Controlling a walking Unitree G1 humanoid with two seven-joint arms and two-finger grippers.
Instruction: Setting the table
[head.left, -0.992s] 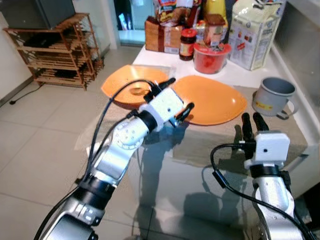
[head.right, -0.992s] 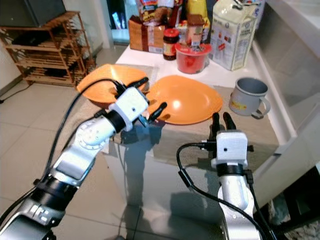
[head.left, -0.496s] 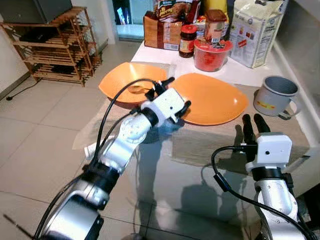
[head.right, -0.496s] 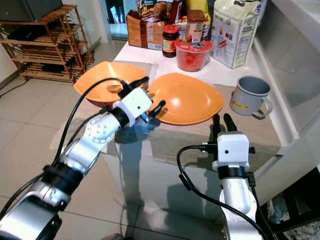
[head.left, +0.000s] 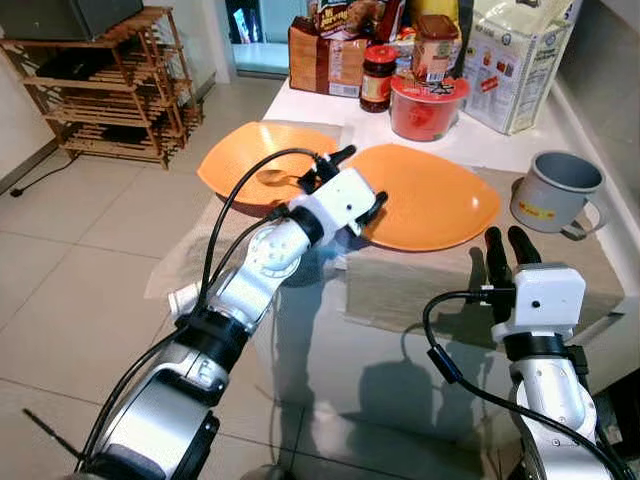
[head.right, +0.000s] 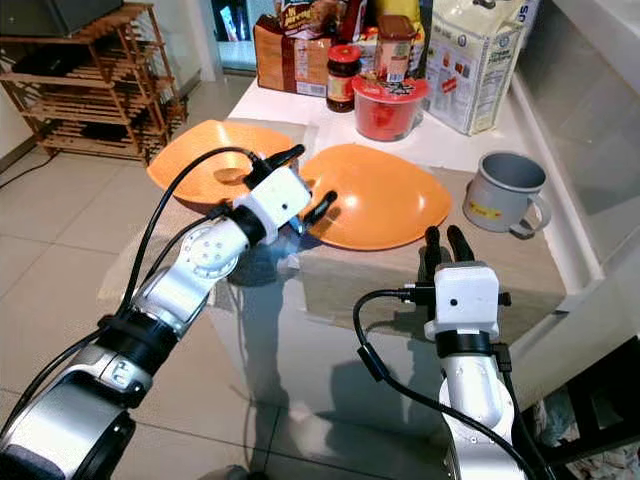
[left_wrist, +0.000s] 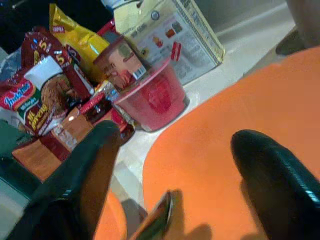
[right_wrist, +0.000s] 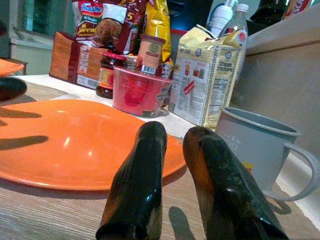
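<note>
Far left, off the table: wooden rack (head.left: 105, 85) on tiled floor, no part in the job.

Left end of the table runner (head.left: 420, 285): left orange plate (head.left: 240, 165), shallow, with a spoon (head.left: 272, 178) lying in it, bowl end toward the plate's middle, handle running rightward toward the gap between the plates. Seen edge-on and blurred in the left wrist view (left_wrist: 157, 220), low between the two fingers.

Left gripper (head.left: 352, 185) over the seam where the two plates meet, fingers spread wide, nothing held; one finger above the left plate's rim, the other over the near-left edge of the right orange plate (head.left: 440, 205). Spoon just beside and slightly left of the jaws, so clearly the nearer arm for it. Long axis of the spoon roughly in line with the reach, judged awkward for a pinch across the handle without a wrist turn.

Behind the plates: red tub (head.left: 428, 105), jar, snack packets, cream-cracker bag (head.left: 520, 60), bunched at the back edge.

Right of the plates: grey mug (head.left: 553, 190), upright, handle outward, well apart from the spoon.

Right gripper (head.left: 508, 250) low at the near edge of the runner, fingers nearly together with a thin gap, empty, pointing toward mug and right plate; far from the spoon, nearer the mug.
</note>
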